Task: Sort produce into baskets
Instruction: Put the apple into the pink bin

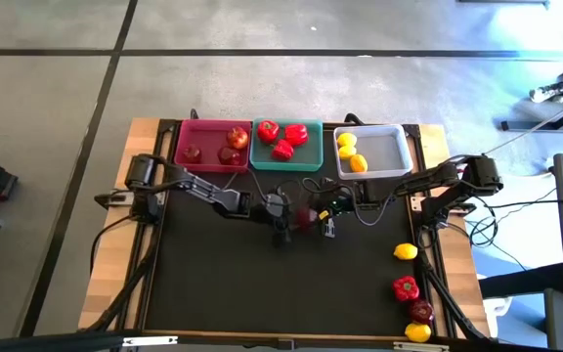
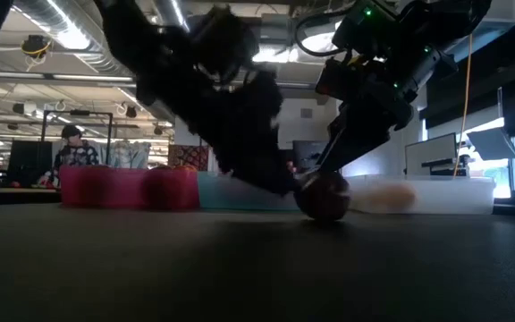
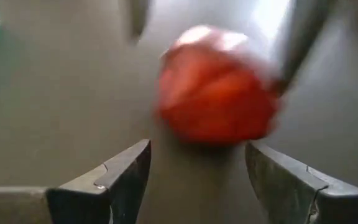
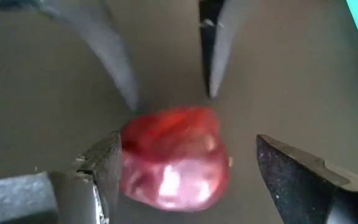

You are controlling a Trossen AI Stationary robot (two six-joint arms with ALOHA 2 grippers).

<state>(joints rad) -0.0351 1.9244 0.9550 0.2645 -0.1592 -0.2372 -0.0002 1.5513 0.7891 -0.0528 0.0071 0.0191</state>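
The apple (image 1: 304, 217) sits on the desk (image 1: 213, 274) between both open pincers — right pincer (image 1: 327, 227) nearer than left pincer.

In the high view the red fruit (image 1: 304, 217) between the two arms at the middle of the tabletop (image 1: 223, 274) is a dim smear, too small to tell apple from pepper. In both wrist views it is blurred, and the other arm's fingers behind it are soft streaks cut off by the frame. In the low view the dark arms cover much of the teal basket (image 2: 226, 191). The pale basket's (image 2: 445, 195) contents show only as an orange blur (image 2: 387, 195).
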